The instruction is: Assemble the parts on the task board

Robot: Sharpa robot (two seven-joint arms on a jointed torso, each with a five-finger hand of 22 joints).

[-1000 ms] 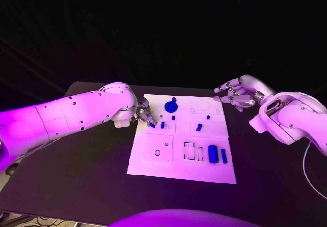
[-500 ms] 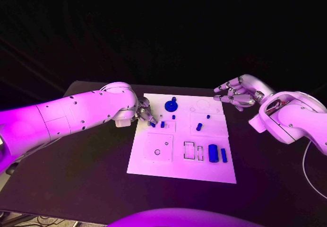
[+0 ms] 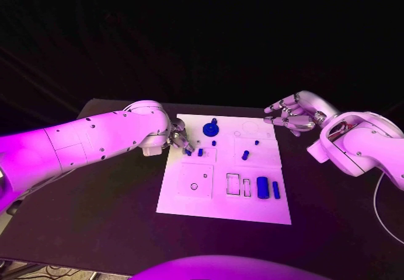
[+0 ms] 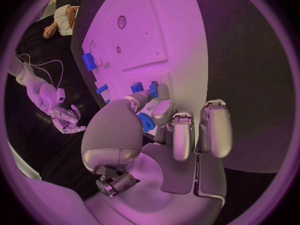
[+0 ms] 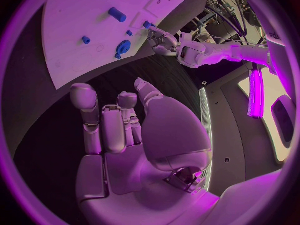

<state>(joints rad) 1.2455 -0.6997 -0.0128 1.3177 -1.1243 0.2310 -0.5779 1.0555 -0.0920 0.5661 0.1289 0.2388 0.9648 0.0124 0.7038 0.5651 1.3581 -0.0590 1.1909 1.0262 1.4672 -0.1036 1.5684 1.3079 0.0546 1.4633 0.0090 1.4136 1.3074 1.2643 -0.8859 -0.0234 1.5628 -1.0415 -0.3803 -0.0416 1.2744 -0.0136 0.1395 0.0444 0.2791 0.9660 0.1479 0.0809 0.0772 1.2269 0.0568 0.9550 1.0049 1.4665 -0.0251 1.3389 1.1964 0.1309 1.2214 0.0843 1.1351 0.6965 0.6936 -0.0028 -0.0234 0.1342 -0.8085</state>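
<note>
Blue part touching left hand fingertips, grasp unclear; right hand off board, curled, holding nothing.

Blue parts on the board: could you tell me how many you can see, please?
8: a gear near the far edge, two pieces by the left hand, three small ones in the middle, two bars at the near right. The hand may hide more.

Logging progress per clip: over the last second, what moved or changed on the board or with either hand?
Hardly anything. The left hand stays at the board's left edge, fingertips by the two small blue parts; any shift is too slight to call. Whether it pinches one cannot be told. The right hand stays off the board's far right corner, fingers curled, holding nothing. The blue round part and the other pieces lie as before.
</note>
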